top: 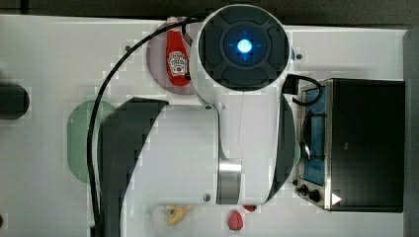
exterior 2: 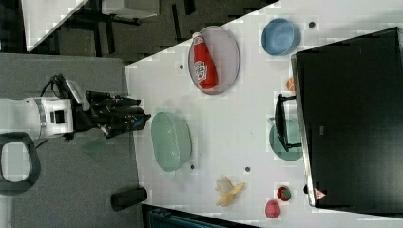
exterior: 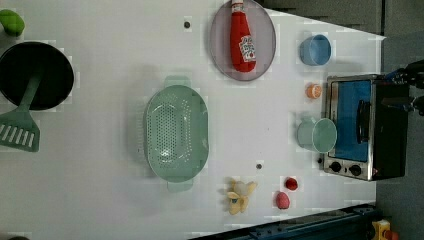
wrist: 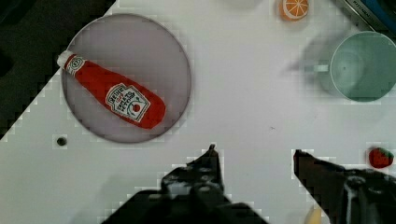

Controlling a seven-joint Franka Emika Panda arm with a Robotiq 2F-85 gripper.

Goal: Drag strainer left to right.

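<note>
The strainer point(exterior: 176, 132), a pale mint-green plastic oval with its bowl pricked all over with tiny holes and a small tab at each end, sits in the middle of the smooth white surface point(exterior: 100, 75). Off to the left view's right lies a glossy red ketchup bottle point(exterior: 242, 39) flat on a round grey plate point(exterior: 220, 45), and a smooth teal mug point(exterior: 317, 134) stands just beside the boxy metal toaster oven point(exterior: 367, 127). The black claw point(wrist: 254, 161) hangs well above the surface with its two fingers spread apart, nothing between them; in the right view it point(exterior 2: 142, 116) points at the strainer's rim
</note>
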